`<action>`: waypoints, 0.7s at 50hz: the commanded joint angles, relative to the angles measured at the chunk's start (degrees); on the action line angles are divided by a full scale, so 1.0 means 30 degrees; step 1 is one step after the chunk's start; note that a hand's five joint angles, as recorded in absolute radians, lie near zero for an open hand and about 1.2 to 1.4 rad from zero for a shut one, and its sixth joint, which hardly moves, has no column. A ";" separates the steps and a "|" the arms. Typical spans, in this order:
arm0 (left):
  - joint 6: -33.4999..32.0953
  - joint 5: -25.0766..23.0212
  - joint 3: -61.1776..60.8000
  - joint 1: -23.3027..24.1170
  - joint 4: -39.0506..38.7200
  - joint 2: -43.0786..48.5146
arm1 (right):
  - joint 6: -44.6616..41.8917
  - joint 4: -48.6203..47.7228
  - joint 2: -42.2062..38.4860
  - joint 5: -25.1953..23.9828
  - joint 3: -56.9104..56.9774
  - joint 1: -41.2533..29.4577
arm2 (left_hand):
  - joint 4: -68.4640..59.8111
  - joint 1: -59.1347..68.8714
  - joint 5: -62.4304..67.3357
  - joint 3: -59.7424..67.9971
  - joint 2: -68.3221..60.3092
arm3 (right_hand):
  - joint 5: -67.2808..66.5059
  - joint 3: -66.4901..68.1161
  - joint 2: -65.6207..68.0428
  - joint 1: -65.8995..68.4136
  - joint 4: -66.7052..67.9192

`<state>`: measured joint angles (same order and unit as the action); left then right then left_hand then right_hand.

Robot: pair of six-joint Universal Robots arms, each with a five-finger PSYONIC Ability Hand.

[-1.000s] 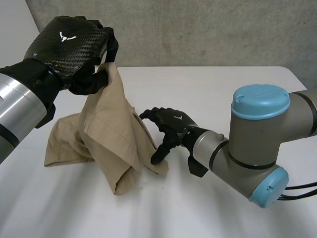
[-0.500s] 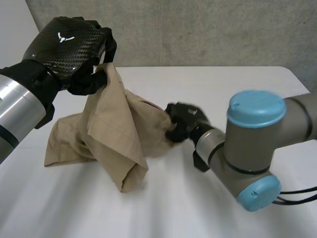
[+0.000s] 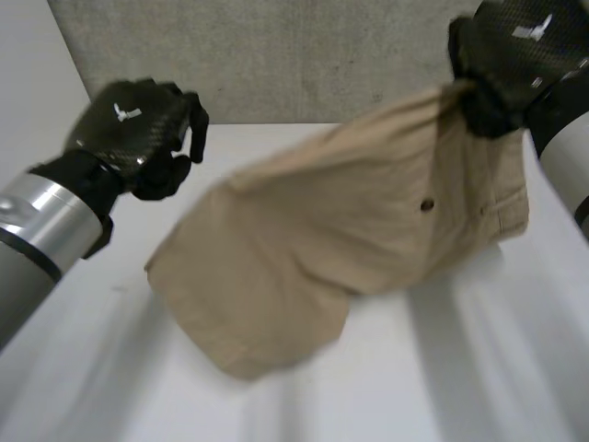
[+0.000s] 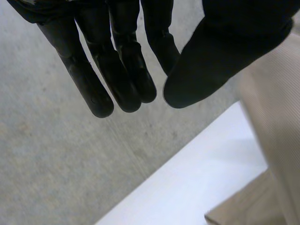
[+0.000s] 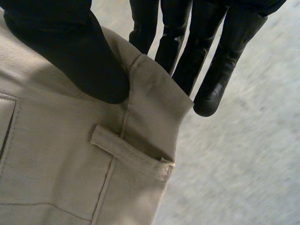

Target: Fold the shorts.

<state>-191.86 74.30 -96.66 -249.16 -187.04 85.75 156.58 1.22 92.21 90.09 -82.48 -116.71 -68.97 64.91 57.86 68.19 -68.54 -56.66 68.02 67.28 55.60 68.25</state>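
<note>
Shorts (image 3: 313, 249) hang from my right hand (image 3: 511, 55), which is up high at the far right. Their lower end seems to rest on the table (image 3: 442, 368). Right wrist view: thumb (image 5: 70, 51) pinches the waistband (image 5: 154, 89) against the fingers, just by a belt loop (image 5: 126, 152). My read: held up so the cloth drops and unbunches before laying flat. Left hand (image 3: 138, 133) is near the cloth's left side, not touching, fingers relaxed, holding nothing. Probably placed to take another corner. No fold made yet.

A smooth white bench (image 3: 479, 368) meets a rough, speckled grey concrete wall (image 3: 276, 55) behind it; a plain pale wall panel (image 3: 28, 83) adjoins at the left.
</note>
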 commanded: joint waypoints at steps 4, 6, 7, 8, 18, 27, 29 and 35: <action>-0.0205 0.0164 -0.0476 0.0054 -0.3045 0.5367 | 0.0248 0.0676 -0.5628 0.0203 0.0655 -0.0675 | 1.1510 -1.0155 -1.1138 -1.1249 1.1365 | -0.4445 0.3993 0.4240 0.8133 0.3918; -0.0235 0.0281 0.0223 -0.0033 -0.2871 0.6156 | 0.0307 0.0647 -0.6302 0.0613 0.0889 -0.0558 | 1.2736 -1.1381 -1.2364 -1.2475 1.2591 | -0.4445 0.3993 0.4240 0.8133 0.3918; -0.0235 0.0281 0.0431 -0.0092 -0.2783 0.6248 | 0.0307 0.0647 -0.6449 0.0788 0.0919 -0.0529 | 1.3467 -1.2112 -1.3096 -1.3206 1.3322 | -0.4445 0.3993 0.4240 0.8133 0.3918; -0.0148 0.0310 0.0579 -0.0151 -0.2695 0.6249 | 0.0336 0.0647 -0.6567 0.0935 0.0949 -0.0500 | 1.4030 -1.2675 -1.3658 -1.3769 1.3885 | -0.4445 0.3993 0.4240 0.8133 0.3918; 0.1637 0.0340 0.0288 -0.1030 0.2926 0.4258 | 0.0424 0.0091 -0.5838 0.1142 -0.0105 -0.0382 | 1.4540 -1.3185 -1.4168 -1.4279 1.4395 | -0.4445 0.3993 0.4240 0.8133 0.3918; 0.4452 0.0369 -0.0503 -0.0884 0.5772 0.4461 | 0.0424 0.0061 -0.3873 0.0819 -0.0838 -0.0499 | 1.4091 -1.2736 -1.3720 -1.3830 1.3946 | -0.4445 0.3993 0.4240 0.8133 0.3918; 0.4453 0.0369 -0.0737 -0.0825 0.5861 0.4927 | 0.0395 0.0090 -0.3142 0.0761 -0.1042 -0.0529 | 1.4036 -1.2681 -1.3664 -1.3775 1.3891 | -0.4445 0.3993 0.4240 0.8133 0.3918; 0.4541 0.0544 -0.0651 -0.0621 0.5744 0.6686 | 0.0395 0.0090 -0.2261 0.0761 -0.1307 -0.0529 | 1.3867 -1.2512 -1.3495 -1.3606 1.3722 | -0.4445 0.3993 0.4240 0.8133 0.3918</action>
<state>-178.20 75.42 -98.71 -251.68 -169.15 100.98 157.79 1.41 83.04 92.39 -85.77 -118.26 -23.83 24.91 13.69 24.75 -24.24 -56.66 68.33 67.28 55.60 68.25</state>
